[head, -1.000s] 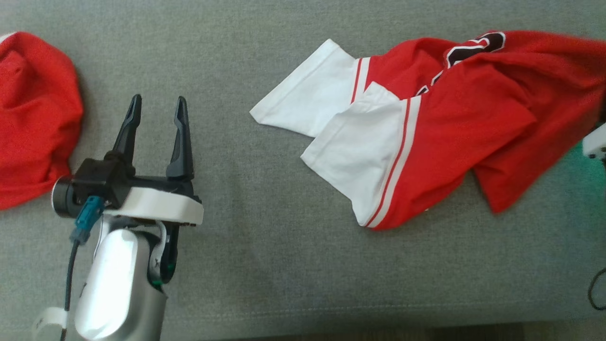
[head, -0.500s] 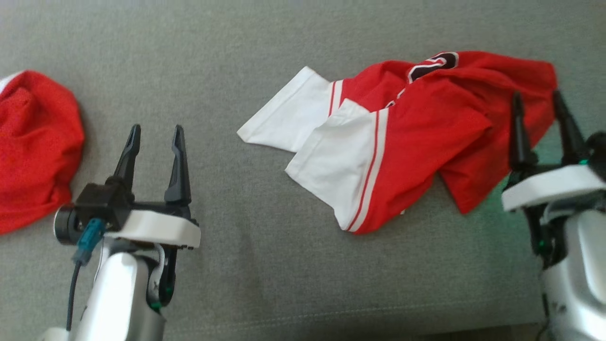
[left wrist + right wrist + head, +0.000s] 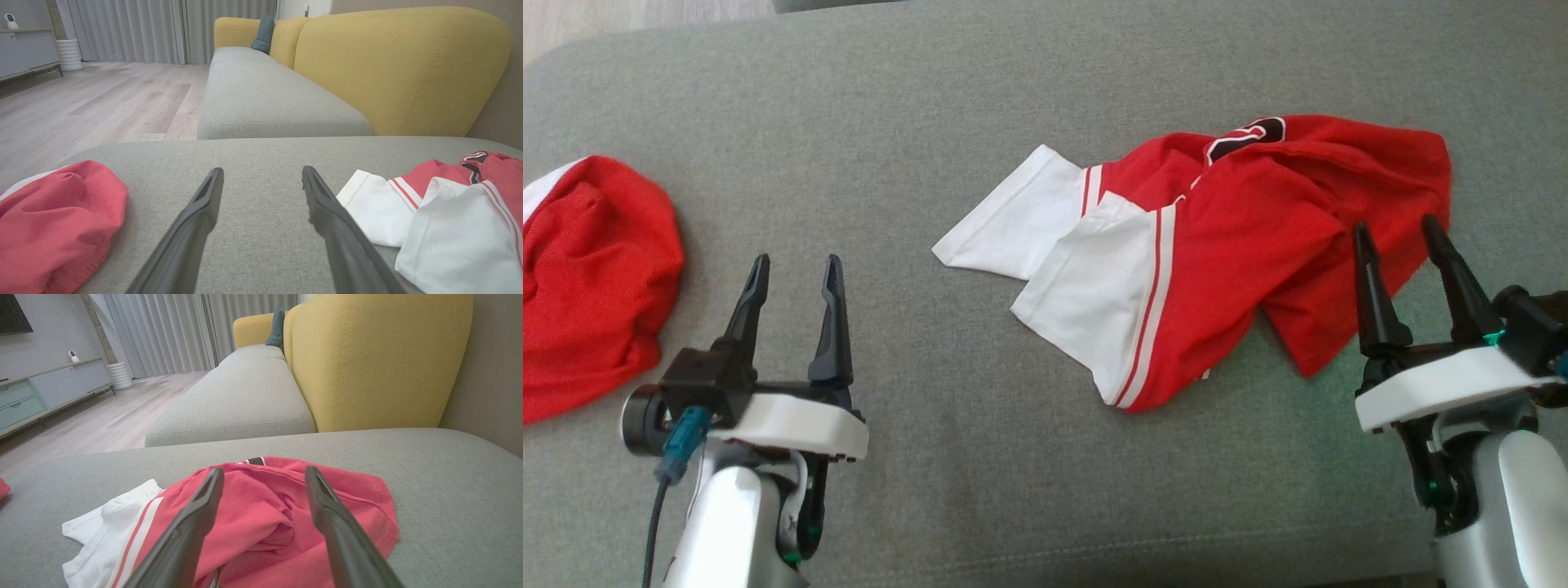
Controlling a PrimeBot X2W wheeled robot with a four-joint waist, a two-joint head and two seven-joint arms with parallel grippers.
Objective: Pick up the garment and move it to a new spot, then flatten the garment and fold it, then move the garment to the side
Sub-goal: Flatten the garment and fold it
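the red and white jersey lies crumpled on the grey sofa cushion, right of centre in the head view, its two white sleeves with red stripes spread toward the middle of the frame and its red body bunched toward the upper right, a patch of black lettering showing at the top. the right gripper is at the lower right of that view with its two dark fingers spread apart and nothing between them; their tips overlap the lower right edge of the jersey, and whether they touch the cloth cannot be told. in the right wrist view the right gripper points straight at the red body of the jersey, which fills the space between and beyond the fingers. the left gripper is at the lower left of the head view, also released and empty, over bare cushion and well apart from the jersey. in the left wrist view the white sleeves lie just right of its right finger. a second red bundle of cloth rests at the left edge, apart from the left gripper.
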